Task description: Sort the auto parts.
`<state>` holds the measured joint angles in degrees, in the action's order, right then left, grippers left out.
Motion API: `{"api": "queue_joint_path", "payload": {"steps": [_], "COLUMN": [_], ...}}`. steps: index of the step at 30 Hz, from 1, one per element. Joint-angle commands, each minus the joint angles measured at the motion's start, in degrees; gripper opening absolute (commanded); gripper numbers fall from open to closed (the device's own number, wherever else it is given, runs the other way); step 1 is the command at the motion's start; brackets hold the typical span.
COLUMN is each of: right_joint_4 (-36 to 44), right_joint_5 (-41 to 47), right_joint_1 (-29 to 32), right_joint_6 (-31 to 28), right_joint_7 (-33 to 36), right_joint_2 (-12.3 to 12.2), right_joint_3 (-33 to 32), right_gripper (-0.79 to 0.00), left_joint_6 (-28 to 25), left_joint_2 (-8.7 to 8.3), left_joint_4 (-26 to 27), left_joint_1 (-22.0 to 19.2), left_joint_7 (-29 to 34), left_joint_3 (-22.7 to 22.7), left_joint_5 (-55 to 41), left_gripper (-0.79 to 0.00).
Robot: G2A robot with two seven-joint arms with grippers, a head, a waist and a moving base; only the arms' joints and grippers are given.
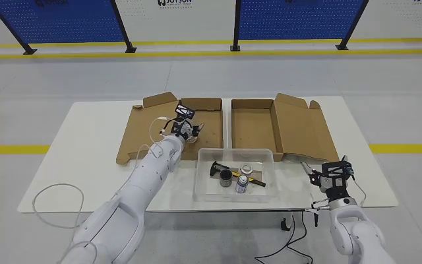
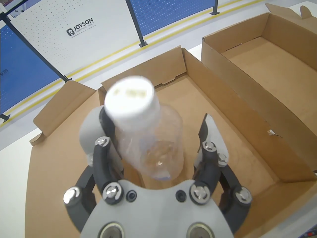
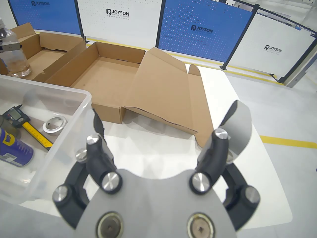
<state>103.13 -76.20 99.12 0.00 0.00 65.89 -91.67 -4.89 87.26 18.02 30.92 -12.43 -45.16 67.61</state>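
Observation:
A clear bottle (image 2: 151,144) with a white cap stands tilted between the fingers of my left gripper (image 2: 152,117), over the floor of the left cardboard box (image 1: 142,135). It leans on one finger (image 2: 104,125); a gap shows between it and the other finger (image 2: 210,134), so the gripper is open. In the right wrist view the bottle (image 3: 13,55) stands low in that box. My right gripper (image 3: 168,117) is open and holds nothing, over the table beside the clear bin (image 1: 235,151). In the bin lie a caliper (image 3: 16,116), a metal ring (image 3: 55,124), a spray can (image 3: 13,148) and a dark can (image 1: 226,177).
The right cardboard box (image 1: 254,129) lies open with its lid flap (image 1: 303,129) spread toward the right arm (image 1: 328,173). Both boxes sit side by side behind the bin. Bare white table runs along the left edge and the front right corner.

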Motion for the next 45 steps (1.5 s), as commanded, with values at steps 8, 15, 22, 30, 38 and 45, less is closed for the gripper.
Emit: {"api": "queue_joint_path", "payload": {"steps": [8,15,22,30,38,45], "right_joint_4": [0.0,0.0,0.0,0.0,0.0,0.0], "right_joint_5": [0.0,0.0,0.0,0.0,0.0,0.0], "right_joint_1": [0.0,0.0,0.0,0.0,0.0,0.0], "right_joint_6": [0.0,0.0,0.0,0.0,0.0,0.0], "right_joint_7": [0.0,0.0,0.0,0.0,0.0,0.0], "right_joint_2": [0.0,0.0,0.0,0.0,0.0,0.0], "right_joint_3": [0.0,0.0,0.0,0.0,0.0,0.0], "right_gripper": [0.000,0.000,0.000,0.000,0.000,0.000], "left_joint_6": [-1.1,-3.6,-5.7,-5.9,-6.6,-8.2], "left_joint_2": [-0.21,-1.42,-3.73,-7.50,-11.73,-14.03], "left_joint_4": [1.1,2.9,7.0,19.2,41.6,60.6], "left_joint_1": [-1.1,-1.5,-0.2,4.1,14.8,25.5], "left_joint_7": [-1.9,-2.7,-4.1,2.3,14.7,27.9], "left_joint_3": [-0.9,-2.4,-4.5,-9.5,-17.5,-22.2], "left_joint_5": [0.4,0.8,2.7,4.2,6.2,9.3], "left_gripper": [0.000,0.000,0.000,0.000,0.000,0.000]}}
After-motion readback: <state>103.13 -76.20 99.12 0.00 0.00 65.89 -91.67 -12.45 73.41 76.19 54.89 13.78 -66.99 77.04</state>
